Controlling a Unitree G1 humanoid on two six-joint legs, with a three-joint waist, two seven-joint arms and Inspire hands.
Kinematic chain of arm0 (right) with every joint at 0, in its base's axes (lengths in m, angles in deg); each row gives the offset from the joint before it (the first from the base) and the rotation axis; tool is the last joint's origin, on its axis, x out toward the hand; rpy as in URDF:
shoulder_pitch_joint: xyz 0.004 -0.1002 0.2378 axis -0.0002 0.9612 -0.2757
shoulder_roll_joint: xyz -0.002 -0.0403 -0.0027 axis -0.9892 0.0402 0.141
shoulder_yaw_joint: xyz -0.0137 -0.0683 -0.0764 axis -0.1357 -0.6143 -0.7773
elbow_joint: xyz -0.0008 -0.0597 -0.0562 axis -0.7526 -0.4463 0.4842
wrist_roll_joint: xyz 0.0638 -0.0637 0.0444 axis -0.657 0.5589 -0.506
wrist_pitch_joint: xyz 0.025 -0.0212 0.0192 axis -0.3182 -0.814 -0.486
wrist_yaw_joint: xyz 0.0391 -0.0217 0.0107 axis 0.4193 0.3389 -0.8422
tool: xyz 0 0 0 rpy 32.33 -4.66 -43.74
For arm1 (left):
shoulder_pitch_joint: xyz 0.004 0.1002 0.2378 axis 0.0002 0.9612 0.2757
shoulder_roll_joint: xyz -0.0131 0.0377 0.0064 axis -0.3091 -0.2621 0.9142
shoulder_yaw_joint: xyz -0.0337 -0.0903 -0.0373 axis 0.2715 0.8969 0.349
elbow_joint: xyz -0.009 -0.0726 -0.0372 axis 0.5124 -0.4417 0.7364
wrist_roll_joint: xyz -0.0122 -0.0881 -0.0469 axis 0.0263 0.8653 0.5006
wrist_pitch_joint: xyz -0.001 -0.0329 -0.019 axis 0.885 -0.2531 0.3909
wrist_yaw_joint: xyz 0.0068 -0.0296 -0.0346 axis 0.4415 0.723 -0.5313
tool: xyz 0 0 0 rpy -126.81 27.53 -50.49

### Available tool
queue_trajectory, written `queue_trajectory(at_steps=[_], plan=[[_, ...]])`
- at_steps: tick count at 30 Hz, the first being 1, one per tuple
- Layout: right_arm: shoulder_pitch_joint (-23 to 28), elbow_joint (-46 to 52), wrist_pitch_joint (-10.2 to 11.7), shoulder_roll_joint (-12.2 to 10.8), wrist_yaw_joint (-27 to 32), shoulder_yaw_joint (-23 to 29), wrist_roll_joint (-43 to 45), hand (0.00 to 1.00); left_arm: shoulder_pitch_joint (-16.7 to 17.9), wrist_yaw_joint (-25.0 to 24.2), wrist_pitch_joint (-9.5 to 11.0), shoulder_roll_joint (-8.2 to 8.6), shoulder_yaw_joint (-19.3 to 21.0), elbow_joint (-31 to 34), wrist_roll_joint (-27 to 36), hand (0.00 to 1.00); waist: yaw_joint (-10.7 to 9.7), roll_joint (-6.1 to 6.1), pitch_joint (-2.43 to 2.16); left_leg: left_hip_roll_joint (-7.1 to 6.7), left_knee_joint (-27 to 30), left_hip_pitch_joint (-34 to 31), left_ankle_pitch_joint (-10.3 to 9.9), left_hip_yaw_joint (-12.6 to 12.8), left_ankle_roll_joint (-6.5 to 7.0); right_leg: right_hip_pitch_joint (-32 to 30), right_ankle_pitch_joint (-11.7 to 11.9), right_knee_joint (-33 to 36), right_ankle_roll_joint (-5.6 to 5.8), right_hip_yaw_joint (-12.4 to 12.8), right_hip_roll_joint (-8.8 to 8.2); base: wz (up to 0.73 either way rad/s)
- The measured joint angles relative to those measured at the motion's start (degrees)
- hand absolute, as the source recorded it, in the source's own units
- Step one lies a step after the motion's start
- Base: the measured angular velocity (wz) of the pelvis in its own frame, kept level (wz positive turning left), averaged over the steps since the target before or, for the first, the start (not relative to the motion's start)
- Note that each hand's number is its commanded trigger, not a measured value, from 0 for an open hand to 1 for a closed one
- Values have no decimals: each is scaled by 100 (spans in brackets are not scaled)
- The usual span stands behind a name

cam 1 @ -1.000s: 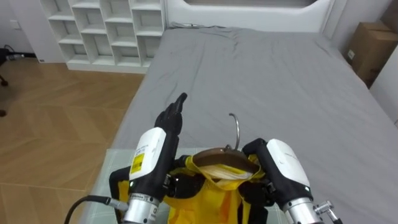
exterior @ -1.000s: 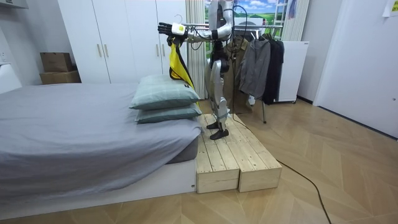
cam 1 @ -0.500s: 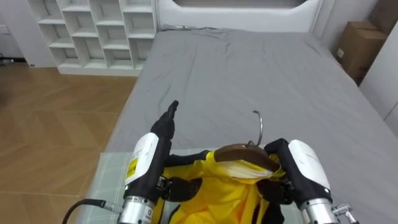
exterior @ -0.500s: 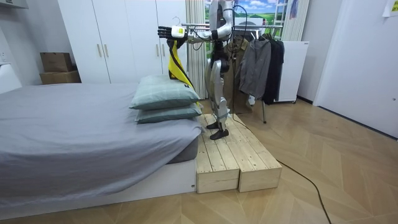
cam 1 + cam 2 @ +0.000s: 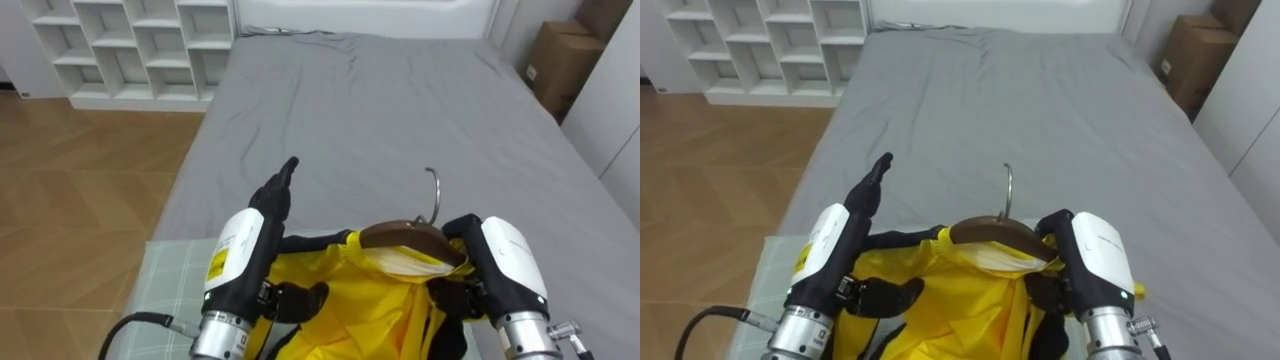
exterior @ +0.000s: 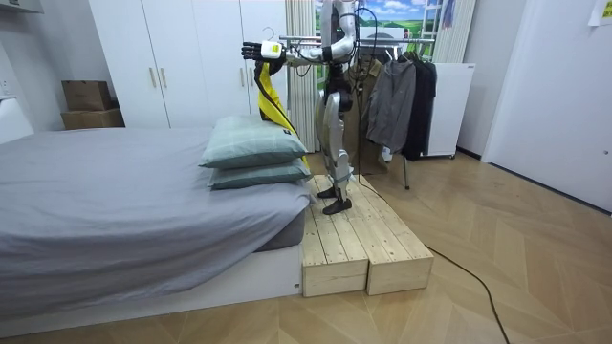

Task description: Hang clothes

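So it's carrying the yellow garment [image 5: 350, 300] on its hanger [image 5: 405, 236] above the bed [image 5: 400, 110], right hand [image 5: 505, 265] clamping the hanger, left hand [image 5: 258, 228] propping the garment with straight fingers [image 5: 285, 172]; next it's probably needing to turn toward the rack [image 6: 404, 172] behind

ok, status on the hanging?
Left hand open, at yellow garment. Right hand shut on hanger, garment on it. Held over bed; rack behind robot.

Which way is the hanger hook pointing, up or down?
Up. The metal hook rises above the wooden hanger, which carries the yellow garment.
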Motion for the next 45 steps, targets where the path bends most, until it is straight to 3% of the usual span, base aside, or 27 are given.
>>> queue_trajectory(at_steps=[10,16,29,35,37,38,39,40,42,44,45], plan=[[-31,-134,-7,257,266,45,6,100,7,-1,4,-80,63,1,162,0,31,-1,-2,-1,9,19,1,11,1,-4,0,45,0,4,-10,0],[-9,-146,-6,257,270,198,43,100,22,-7,7,-118,200,-1,203,0,46,2,-1,6,4,158,0,56,1,110,-1,66,1,11,-11,-3],[58,-581,37,249,654,856,3,100,220,-99,17,-36,960,-509,492,0,-87,9,-8,45,148,146,-35,147,53,101,3,173,10,24,-14,-1],[247,-585,24,248,747,927,-38,100,245,-60,11,-16,1117,-614,573,0,-114,-36,-26,96,116,213,-43,397,53,-31,5,253,13,160,11,-20],[248,-585,24,248,743,926,-103,100,255,-61,11,-15,1139,-630,568,0,6,-49,-28,149,66,288,-63,678,30,-113,13,305,4,164,29,-67],[248,-591,24,245,740,896,-166,100,256,-61,11,-15,1183,-642,570,0,126,-54,-26,208,74,352,-112,876,1,-176,27,371,-3,51,39,-98],[248,-608,28,242,740,860,-164,100,261,-60,11,-12,1219,-646,584,0,202,-57,-25,269,119,408,-176,1071,-26,-223,37,442,-20,-354,-3,-95],[248,-638,33,235,739,853,-161,100,263,-60,11,-12,1226,-646,609,0,231,-59,-26,308,163,431,-215,1171,-39,-247,38,482,-22,-575,-29,-94],[239,-812,37,232,740,852,-186,100,262,-60,17,9,1236,-652,689,0,481,-44,-23,539,417,474,-443,1640,-98,-431,34,731,-19,-1512,-149,-107],[219,-1024,37,233,742,837,-189,100,259,-60,17,30,1231,-731,699,0,529,-19,-16,707,686,478,-617,1823,-131,-538,-16,1022,61,-1862,-205,-70],[215,-1105,35,239,743,831,-238,100,255,-61,17,64,1208,-778,746,0,523,-19,-15,748,809,472,-700,1930,-146,-634,-91,1219,107,-1900,-251,-48]])
